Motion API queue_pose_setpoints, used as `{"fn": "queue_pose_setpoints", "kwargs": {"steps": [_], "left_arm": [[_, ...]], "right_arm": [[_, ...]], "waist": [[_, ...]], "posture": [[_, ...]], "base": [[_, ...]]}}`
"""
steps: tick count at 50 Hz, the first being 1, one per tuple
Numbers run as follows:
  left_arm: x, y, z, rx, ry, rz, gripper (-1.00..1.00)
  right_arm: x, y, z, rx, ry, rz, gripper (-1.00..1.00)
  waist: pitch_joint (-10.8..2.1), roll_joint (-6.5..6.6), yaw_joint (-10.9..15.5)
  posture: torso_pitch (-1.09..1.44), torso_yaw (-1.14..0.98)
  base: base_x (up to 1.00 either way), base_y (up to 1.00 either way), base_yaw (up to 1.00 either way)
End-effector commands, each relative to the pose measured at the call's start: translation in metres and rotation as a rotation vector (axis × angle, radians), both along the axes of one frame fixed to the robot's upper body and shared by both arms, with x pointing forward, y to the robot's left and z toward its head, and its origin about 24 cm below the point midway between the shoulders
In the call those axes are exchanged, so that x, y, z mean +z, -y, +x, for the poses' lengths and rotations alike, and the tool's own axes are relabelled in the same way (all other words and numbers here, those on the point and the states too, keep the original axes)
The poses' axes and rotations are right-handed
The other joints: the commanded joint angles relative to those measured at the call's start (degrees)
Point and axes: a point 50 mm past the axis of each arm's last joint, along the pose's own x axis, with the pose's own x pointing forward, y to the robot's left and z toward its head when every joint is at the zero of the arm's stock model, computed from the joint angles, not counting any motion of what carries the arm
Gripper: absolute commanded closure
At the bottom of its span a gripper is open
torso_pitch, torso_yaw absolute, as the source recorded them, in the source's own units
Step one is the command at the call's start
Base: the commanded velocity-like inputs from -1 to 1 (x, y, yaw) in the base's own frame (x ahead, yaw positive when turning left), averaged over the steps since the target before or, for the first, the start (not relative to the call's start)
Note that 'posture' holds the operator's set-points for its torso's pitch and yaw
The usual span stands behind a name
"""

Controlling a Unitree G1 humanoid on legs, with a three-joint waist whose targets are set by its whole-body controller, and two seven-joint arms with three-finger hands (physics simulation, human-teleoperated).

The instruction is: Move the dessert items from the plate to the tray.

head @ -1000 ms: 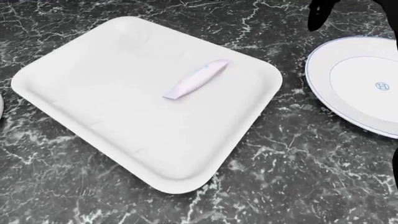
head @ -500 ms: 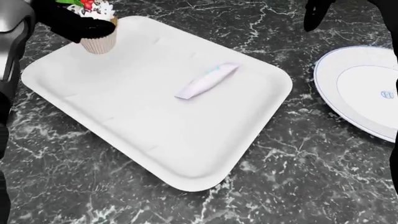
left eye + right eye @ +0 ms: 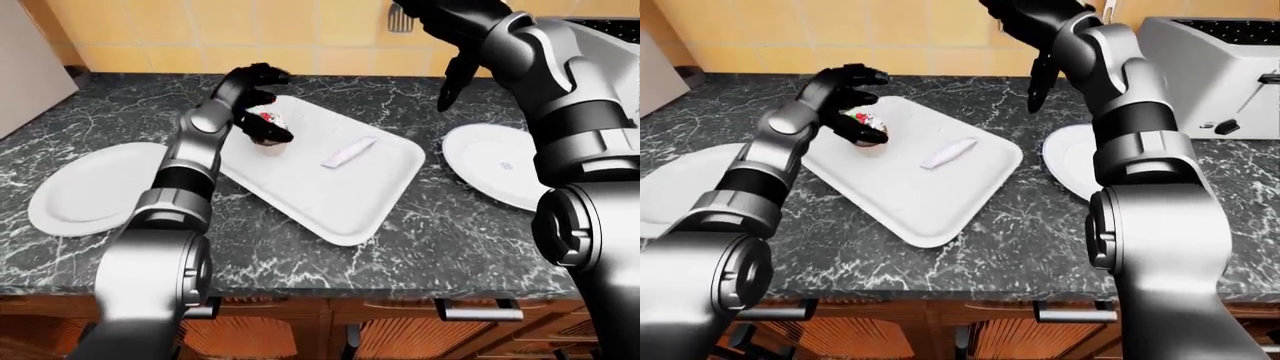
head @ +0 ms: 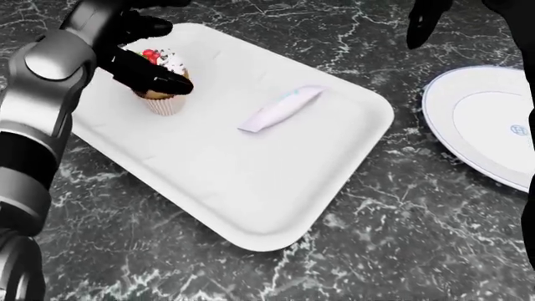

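Note:
A white rectangular tray (image 4: pixel 251 182) lies tilted on the dark marble counter. My left hand (image 4: pixel 158 63) is open around a cupcake (image 4: pixel 165 100) with white frosting and red bits, letting it go at the tray's upper left; whether its base touches the tray I cannot tell. A pale, long wrapped dessert (image 4: pixel 280 108) lies on the tray's middle. The white blue-rimmed plate (image 4: pixel 481 125) at the right is bare. My right hand (image 3: pixel 450 75) hangs raised above the counter between tray and plate, fingers open and holding nothing.
A second white plate (image 3: pixel 90 187) sits at the left of the counter in the left-eye view. A toaster (image 3: pixel 1215 60) stands at the upper right. The counter's edge (image 3: pixel 330 281) runs along the bottom, with wooden cabinets below.
My left hand came in from the upper left with the cupcake and carried it down and right over the tray. The picture has shifted slightly. The right hand has hardly moved.

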Motion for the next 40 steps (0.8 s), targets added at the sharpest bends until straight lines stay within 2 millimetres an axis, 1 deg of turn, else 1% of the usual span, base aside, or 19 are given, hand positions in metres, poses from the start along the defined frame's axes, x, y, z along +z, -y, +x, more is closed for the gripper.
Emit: {"fn": "queue_pose_setpoints", "kwargs": {"steps": [1, 6, 10, 16, 19, 22, 26, 28, 32, 35, 37, 40], "left_arm": [[0.032, 0.002, -0.001, -0.011, 0.117, -0.007, -1.00], [0.035, 0.001, -0.001, -0.011, 0.121, -0.005, -1.00], [0.043, -0.002, -0.002, 0.001, 0.138, -0.008, -1.00], [0.062, -0.010, -0.005, 0.014, 0.183, -0.026, -1.00], [0.078, -0.024, -0.010, 0.037, 0.229, -0.032, -1.00], [0.088, -0.039, -0.019, 0.059, 0.254, -0.030, -1.00], [0.090, -0.060, -0.039, 0.098, 0.272, -0.021, -1.00], [0.093, -0.066, -0.050, 0.121, 0.282, -0.021, -1.00], [0.094, -0.070, -0.067, 0.133, 0.290, -0.005, -1.00], [0.096, -0.081, -0.079, 0.165, 0.300, 0.005, -1.00], [0.094, -0.087, -0.086, 0.177, 0.302, 0.012, -1.00], [0.090, -0.101, -0.097, 0.201, 0.306, 0.015, -1.00]], "right_arm": [[0.028, -0.002, -0.007, 0.014, 0.102, 0.026, -1.00], [0.029, -0.002, -0.008, 0.012, 0.104, 0.023, -1.00], [0.030, -0.002, -0.008, 0.013, 0.105, 0.024, -1.00], [0.031, -0.001, -0.009, 0.013, 0.105, 0.026, -1.00], [0.032, 0.007, -0.010, -0.009, 0.110, 0.031, -1.00], [0.036, 0.015, -0.013, -0.024, 0.115, 0.040, -1.00], [0.037, 0.024, -0.016, -0.047, 0.118, 0.050, -1.00], [0.038, 0.028, -0.018, -0.058, 0.120, 0.052, -1.00], [0.040, 0.042, -0.024, -0.092, 0.133, 0.062, -1.00], [0.040, 0.053, -0.029, -0.118, 0.136, 0.073, -1.00], [0.038, 0.057, -0.031, -0.126, 0.136, 0.080, -1.00], [0.037, 0.064, -0.036, -0.142, 0.135, 0.091, -1.00]], "waist": [[-2.06, 0.00, 0.02], [-2.15, 0.09, 0.02], [-2.22, 0.18, -0.03], [-2.24, 0.35, -0.20], [-2.19, 0.50, -0.29], [-2.09, 0.71, -0.40], [-1.87, 1.17, -0.55], [-1.80, 1.42, -0.66], [-1.67, 1.58, -0.64], [-1.54, 1.55, -0.54], [-1.49, 1.54, -0.50], [-1.41, 1.59, -0.53]], "posture": [[0.00, 0.00], [0.00, 0.00], [0.00, 0.00], [0.00, 0.00], [0.00, 0.00], [0.00, 0.00], [0.00, 0.00], [0.00, 0.00], [0.00, 0.00], [0.00, 0.00], [0.00, 0.00], [0.00, 0.00]], "base": [[0.00, 0.00, 0.00], [0.00, 0.00, 0.00], [0.00, 0.00, 0.00], [0.00, 0.00, 0.00], [0.00, 0.00, 0.00], [0.00, 0.00, 0.00], [0.00, 0.00, 0.00], [0.00, 0.00, 0.00], [0.00, 0.00, 0.00], [0.00, 0.00, 0.00], [0.00, 0.00, 0.00], [0.00, 0.00, 0.00]]}}
